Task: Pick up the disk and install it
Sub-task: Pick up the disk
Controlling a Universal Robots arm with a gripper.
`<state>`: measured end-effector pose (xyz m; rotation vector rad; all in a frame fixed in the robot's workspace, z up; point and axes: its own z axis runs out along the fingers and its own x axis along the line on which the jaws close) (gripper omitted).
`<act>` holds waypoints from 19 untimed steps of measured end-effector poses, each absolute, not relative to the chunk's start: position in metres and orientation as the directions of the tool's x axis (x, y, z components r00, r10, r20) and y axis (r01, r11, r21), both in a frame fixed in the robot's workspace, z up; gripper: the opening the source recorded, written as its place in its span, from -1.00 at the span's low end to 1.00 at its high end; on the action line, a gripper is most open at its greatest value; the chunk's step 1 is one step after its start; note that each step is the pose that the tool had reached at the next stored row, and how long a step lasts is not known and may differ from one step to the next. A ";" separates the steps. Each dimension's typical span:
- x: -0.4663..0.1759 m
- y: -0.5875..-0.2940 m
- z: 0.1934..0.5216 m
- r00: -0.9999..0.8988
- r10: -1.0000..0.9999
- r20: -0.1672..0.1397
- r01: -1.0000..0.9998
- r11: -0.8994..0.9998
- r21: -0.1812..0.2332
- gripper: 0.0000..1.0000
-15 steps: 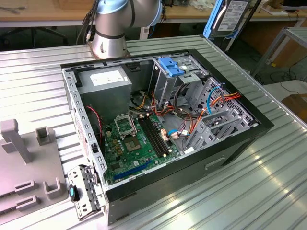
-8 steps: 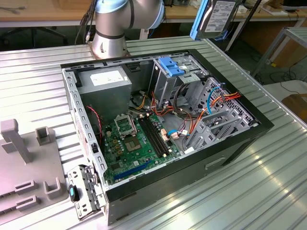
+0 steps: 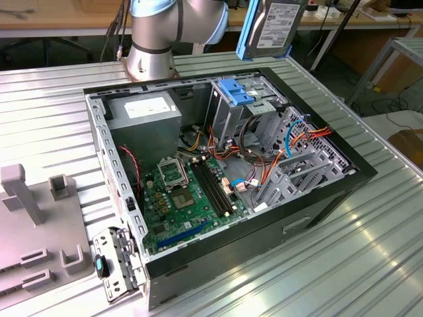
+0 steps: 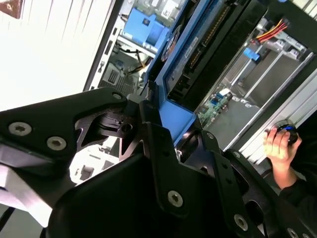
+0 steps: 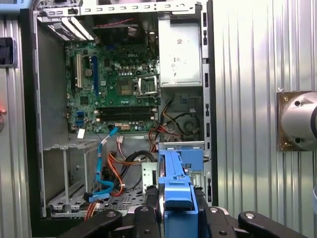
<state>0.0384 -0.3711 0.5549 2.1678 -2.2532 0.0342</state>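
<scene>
the disk (image 3: 275, 26) hangs in the air above the far end of the open computer case (image 3: 317, 218), with its white label towards the exterior view and blue rails along its edges. the claw (image 5: 176, 210) pinches it by a blue rail, seen edge-on in the first wrist view. below it a blue bracket (image 3: 232, 89) sits on the grey drive cage. the case lies on a ribbed metal tabletop (image 3: 370, 264), motherboard (image 3: 178, 198) exposed. a person's hand (image 4: 278, 148) is beside the case.
</scene>
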 end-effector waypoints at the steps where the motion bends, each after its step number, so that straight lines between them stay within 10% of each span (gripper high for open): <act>1: 0.034 -0.371 0.555 -0.039 -0.999 0.026 -0.999 0.039 -0.006 -0.25; 19: -0.047 -0.386 0.548 -0.038 -0.999 0.026 -0.999 0.038 -0.006 -0.25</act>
